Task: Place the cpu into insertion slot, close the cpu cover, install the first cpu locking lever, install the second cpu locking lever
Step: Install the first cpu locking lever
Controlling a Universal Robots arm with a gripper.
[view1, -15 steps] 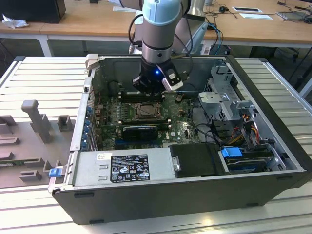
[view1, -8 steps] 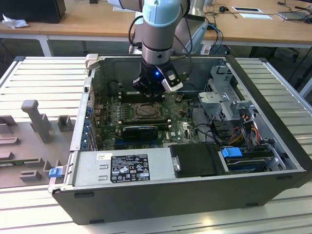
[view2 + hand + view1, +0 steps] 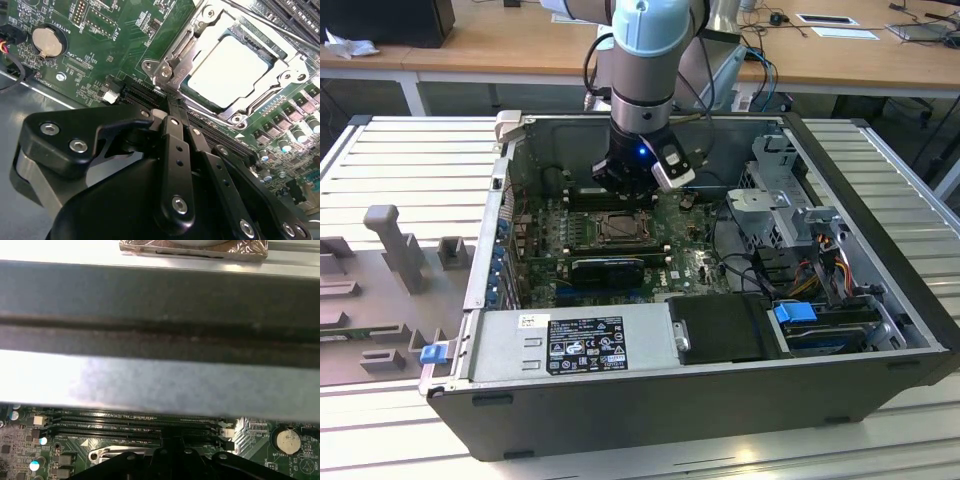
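One open case (image 3: 880,330) lay on its side on the slatted worktop (image 3: 410,170), holding a green board (image 3: 620,255), a grey power unit (image 3: 575,340) along its near edge and a drive cage (image 3: 785,215) toward the exterior view's right. On the board sat the slot (image 3: 617,228), and in the second wrist view the cpu (image 3: 227,70) lay flat inside the slot (image 3: 280,87), with the cover (image 3: 200,30) down around it so the chip showed through the window. A round coin cell (image 3: 47,41) sat on the board well apart from the slot.

The arm (image 3: 645,60) came straight down into the case near its far wall, wrist vertical. Its claw (image 3: 172,102) had its fingers drawn together, nothing visibly between them, the tips at the slot's edge, at or near a lever hook (image 3: 167,70) at the cover's corner. The cpu lay just beyond the fingertips, not touching them.
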